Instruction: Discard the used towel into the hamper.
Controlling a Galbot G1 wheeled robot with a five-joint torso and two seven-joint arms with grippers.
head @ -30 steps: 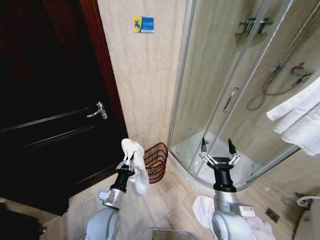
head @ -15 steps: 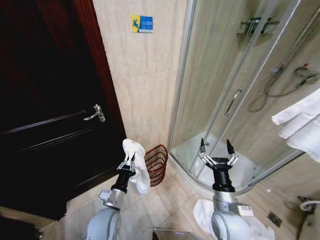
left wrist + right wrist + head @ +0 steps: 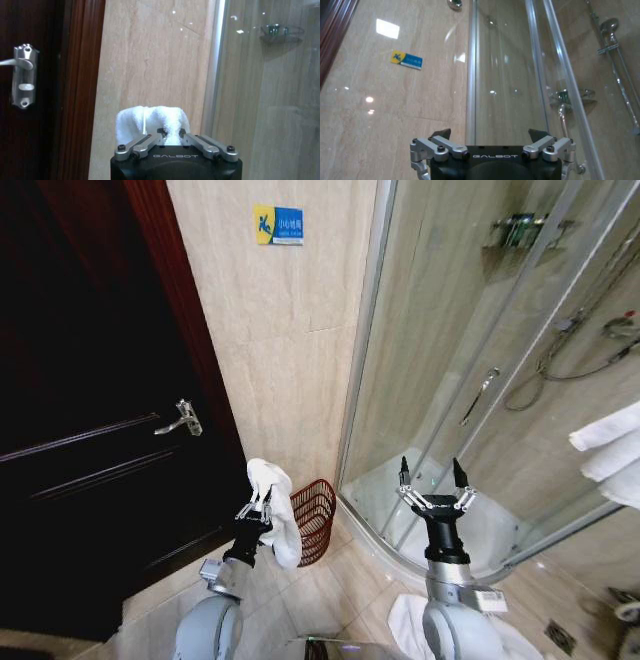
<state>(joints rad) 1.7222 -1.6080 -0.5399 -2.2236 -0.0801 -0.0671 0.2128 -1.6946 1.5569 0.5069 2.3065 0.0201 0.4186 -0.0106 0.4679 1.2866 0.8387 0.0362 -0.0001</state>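
— Where does the carry stand?

— The left gripper [image 3: 259,507] has its jaws pinched on the towel [image 3: 272,510], a white bundle drooping beside it, held up in front of the tiled wall [image 3: 280,360].

— And the hamper?

— The hamper [image 3: 314,519], dark red wire, stands on the floor just right of the towel, against the wall. I'd judge the towel must travel right, over its rim, then be let go.

— The other arm?

— The right gripper [image 3: 432,480] idles far right, jaws spread, holding nothing.

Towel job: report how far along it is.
Done: the left gripper has its jaws shut on the towel, held off the floor. In hand: carrying it beside the hamper. Left: dropping it in. The right gripper waits open by the shower.
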